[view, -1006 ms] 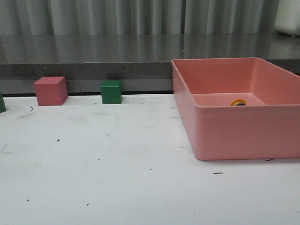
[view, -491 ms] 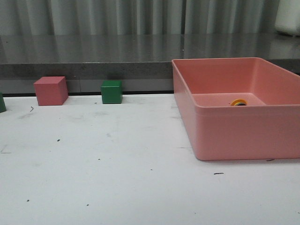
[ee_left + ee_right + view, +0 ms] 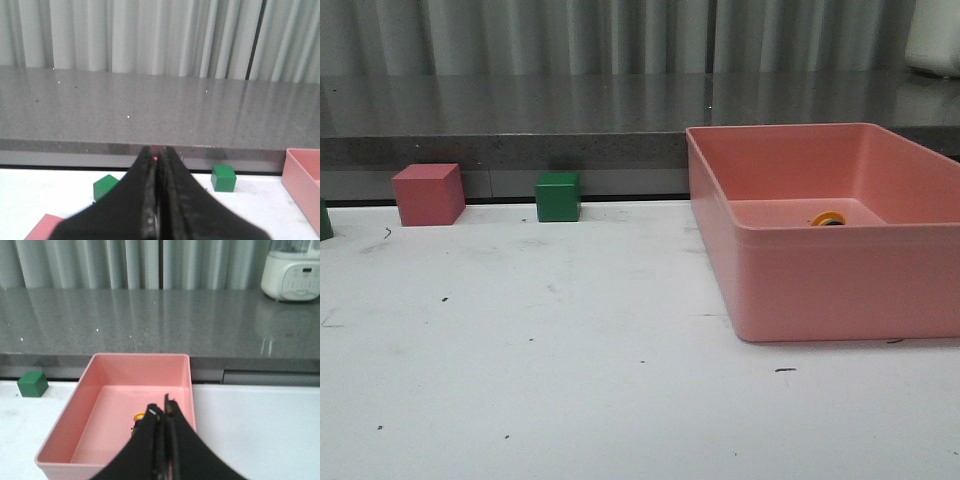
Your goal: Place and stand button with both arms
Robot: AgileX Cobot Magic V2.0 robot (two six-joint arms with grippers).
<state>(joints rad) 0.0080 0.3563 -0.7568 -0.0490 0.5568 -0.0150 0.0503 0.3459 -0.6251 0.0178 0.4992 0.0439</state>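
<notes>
Grey curtains behind, white bench (image 3: 570, 380) looks unchanged over the last second. The button (image 3: 828, 218) sits inside the pink bin (image 3: 840, 285); left end effector (image 3: 157, 200) and right end effector (image 3: 162, 440) are both pinched closed, empty, so nothing's started.

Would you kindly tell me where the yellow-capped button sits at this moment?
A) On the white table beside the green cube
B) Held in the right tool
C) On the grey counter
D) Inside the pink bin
D: the button's yellow cap shows above the near wall of the pink bin, lying on its floor.
</notes>
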